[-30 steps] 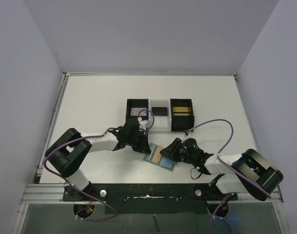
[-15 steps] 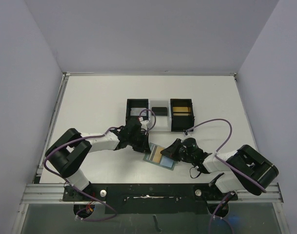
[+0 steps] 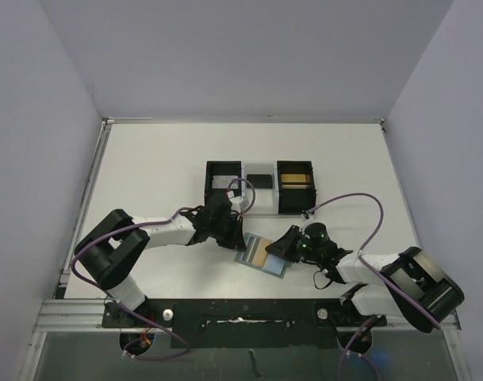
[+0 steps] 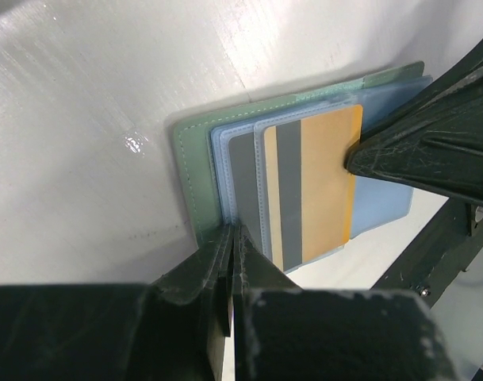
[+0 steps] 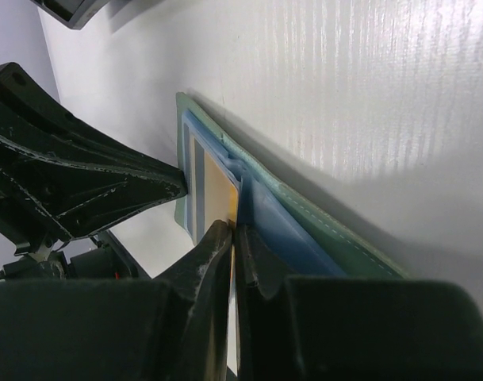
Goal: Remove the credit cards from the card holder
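Card holder lies open on the table between the arms, orange card in its pocket. Left gripper pinches the card holder's edge and right gripper clamps the card's edge. Step looks like extracting that card. Next move calls for a straight pull outward while the left anchors.

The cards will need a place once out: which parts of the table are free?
Free: the table left of the tray, right of it, and the strip behind it. Crowded: the near middle, where the left arm and right arm meet at the card holder.
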Action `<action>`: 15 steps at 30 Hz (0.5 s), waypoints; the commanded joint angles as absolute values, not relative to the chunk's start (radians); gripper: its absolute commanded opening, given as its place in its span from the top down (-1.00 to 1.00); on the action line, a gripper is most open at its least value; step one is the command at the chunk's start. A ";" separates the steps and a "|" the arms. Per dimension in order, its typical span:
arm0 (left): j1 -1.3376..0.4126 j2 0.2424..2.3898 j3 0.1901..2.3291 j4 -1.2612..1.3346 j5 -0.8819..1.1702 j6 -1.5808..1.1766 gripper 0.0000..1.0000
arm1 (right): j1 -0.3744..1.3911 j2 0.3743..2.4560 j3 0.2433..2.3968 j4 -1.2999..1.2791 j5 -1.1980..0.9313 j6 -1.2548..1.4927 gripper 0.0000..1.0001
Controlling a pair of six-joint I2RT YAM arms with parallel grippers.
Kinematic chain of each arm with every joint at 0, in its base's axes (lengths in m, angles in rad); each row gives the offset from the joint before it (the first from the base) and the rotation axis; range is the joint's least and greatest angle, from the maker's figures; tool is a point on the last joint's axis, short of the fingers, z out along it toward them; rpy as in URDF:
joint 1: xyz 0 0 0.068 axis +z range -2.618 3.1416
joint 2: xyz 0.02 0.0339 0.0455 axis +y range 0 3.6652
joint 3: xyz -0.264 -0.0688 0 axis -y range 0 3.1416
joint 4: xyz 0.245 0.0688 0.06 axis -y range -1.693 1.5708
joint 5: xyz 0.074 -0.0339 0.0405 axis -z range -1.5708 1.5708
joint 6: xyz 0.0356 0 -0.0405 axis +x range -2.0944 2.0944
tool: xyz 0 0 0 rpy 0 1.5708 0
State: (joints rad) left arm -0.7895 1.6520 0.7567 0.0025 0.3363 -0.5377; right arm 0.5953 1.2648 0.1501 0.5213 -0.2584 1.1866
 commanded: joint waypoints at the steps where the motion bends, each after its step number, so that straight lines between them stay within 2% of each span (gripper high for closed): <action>1: -0.793 1.650 0.773 -0.034 0.298 -0.512 1.00 | 0.570 1.241 0.148 0.491 -0.292 1.145 0.95; 9: -0.793 1.625 0.768 -0.021 0.297 -0.519 1.00 | 0.552 1.229 0.164 0.443 -0.289 1.125 0.87; 12: -0.793 1.630 0.770 -0.009 0.309 -0.522 1.00 | 0.553 1.234 0.167 0.445 -0.286 1.127 0.72; 15: -0.793 1.637 0.776 -0.016 0.315 -0.522 1.00 | 0.553 1.249 0.170 0.470 -0.297 1.138 0.68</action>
State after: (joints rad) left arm -0.7914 1.6516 0.7567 0.0021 0.3286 -0.5381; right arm 0.5602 1.2491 0.1505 0.4538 -0.2962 1.1515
